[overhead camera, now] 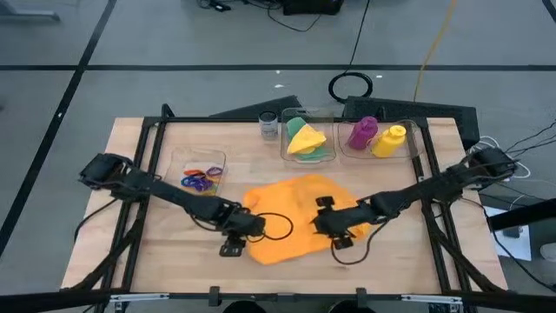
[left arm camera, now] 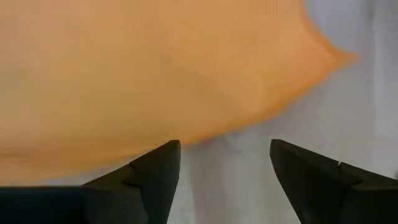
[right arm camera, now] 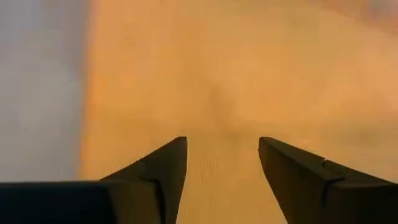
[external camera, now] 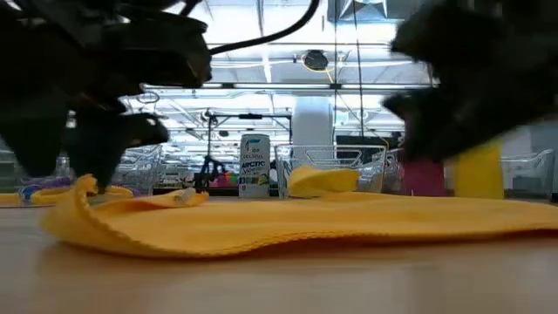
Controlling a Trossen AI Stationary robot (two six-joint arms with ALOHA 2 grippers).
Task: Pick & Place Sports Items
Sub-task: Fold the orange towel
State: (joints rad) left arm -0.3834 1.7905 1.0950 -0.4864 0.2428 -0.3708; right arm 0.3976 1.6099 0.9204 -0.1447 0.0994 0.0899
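On the table, the orange cloth [overhead camera: 300,217] was flanked by both spread grippers, left [left arm camera: 224,171] and right [right arm camera: 222,168]; edges probably should've been pinched low.

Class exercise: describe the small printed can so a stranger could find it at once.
Start at the table's far edge, where two clear boxes stand side by side. The can stands just left of them, alone. Unlike the boxes, it is small, round and holds no cloths or bottles.
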